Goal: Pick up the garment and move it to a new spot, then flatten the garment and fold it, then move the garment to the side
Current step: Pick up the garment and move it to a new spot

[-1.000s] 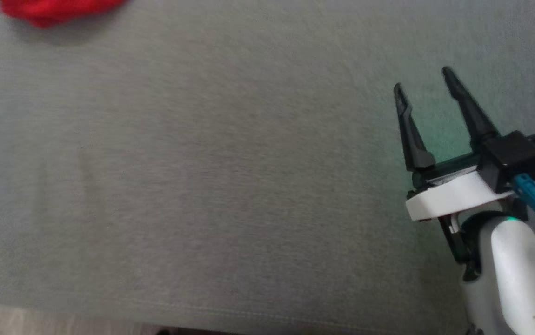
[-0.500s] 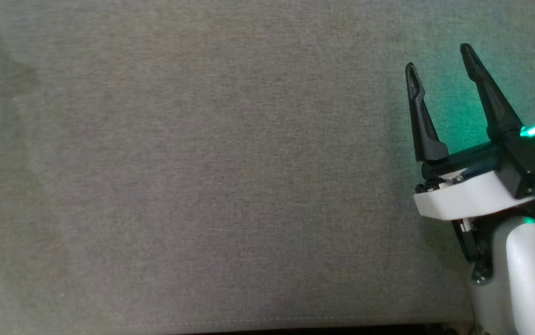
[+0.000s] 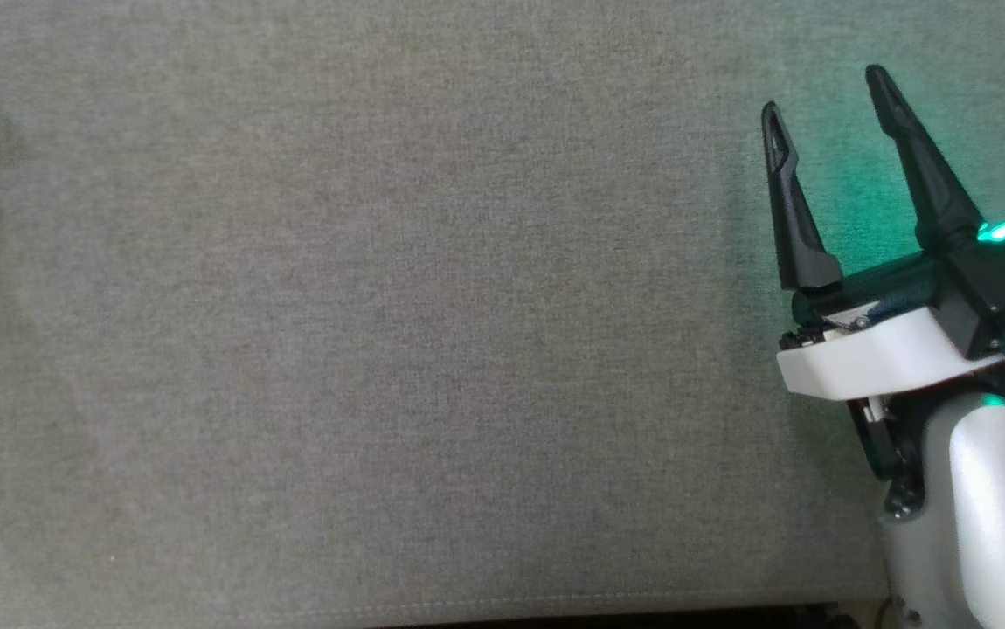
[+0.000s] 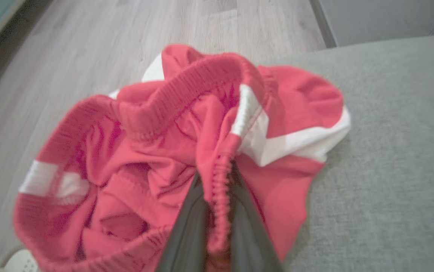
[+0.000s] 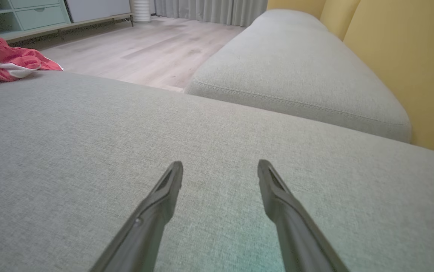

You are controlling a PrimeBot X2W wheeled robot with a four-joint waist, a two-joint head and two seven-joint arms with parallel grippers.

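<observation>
My left claw (image 4: 217,185) was closed on the waistband (image 4: 190,83) of the red garment (image 4: 156,151), bunched at the cushion (image 4: 390,151) edge beside the floor (image 4: 88,37); my right claw (image 3: 824,92) stood wide open, empty; risk: a thin pinch on elastic could slip during carry, dropping it floorward.
</observation>
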